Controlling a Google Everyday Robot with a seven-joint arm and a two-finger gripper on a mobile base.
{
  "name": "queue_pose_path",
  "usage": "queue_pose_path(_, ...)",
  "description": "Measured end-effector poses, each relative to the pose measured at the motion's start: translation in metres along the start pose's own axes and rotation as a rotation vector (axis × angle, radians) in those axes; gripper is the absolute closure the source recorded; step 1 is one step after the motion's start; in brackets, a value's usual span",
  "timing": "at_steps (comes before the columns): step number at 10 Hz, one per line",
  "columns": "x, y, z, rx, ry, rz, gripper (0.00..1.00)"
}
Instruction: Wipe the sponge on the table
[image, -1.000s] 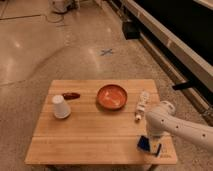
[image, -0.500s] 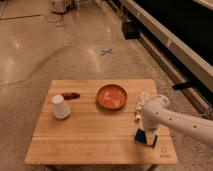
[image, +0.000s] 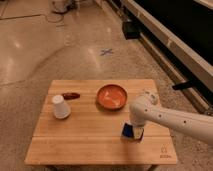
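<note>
The claw (image: 133, 124) is seen pointing straight down, pressed together on the sponge (image: 128, 132), which is held flat against the table (image: 90, 137) a little nearer the camera than the bowl (image: 111, 96) and slightly to its right. Over the last second the sponge has been dragged across the wood. It was earlier placed well to the right of the bowl, close to the near right corner by the small logo (image: 162, 149), and it has been brought leftward and away from that edge, so that it now lies almost under the bowl's right rim in the camera view. This is judged to be a wiping stroke under way, with the strip of table on the bowl's near right side already covered and the planks to the near left of the bowl not yet reached by this pass. The arm (image: 172, 119) is stretched in low from the right of the bowl, nearly level above the table, and is bent sharply downward at the wrist just right of the bowl. An upturned white cup (image: 60, 107) and a small dark red object (image: 71, 95) are left well to the bowl's left, apart from the sponge.
</note>
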Motion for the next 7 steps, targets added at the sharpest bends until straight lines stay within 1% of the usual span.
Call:
queue_pose_path(3, -0.032, 0.016, 0.001, -0.013, -0.026, -0.067, 0.99)
queue_pose_path(4, -0.036, 0.023, 0.003, -0.023, -0.029, -0.079, 0.99)
queue_pose_path(6, -0.035, 0.038, 0.007, -0.042, -0.034, -0.08, 0.99)
queue_pose_path(7, -0.028, 0.046, 0.008, -0.056, -0.031, -0.067, 0.99)
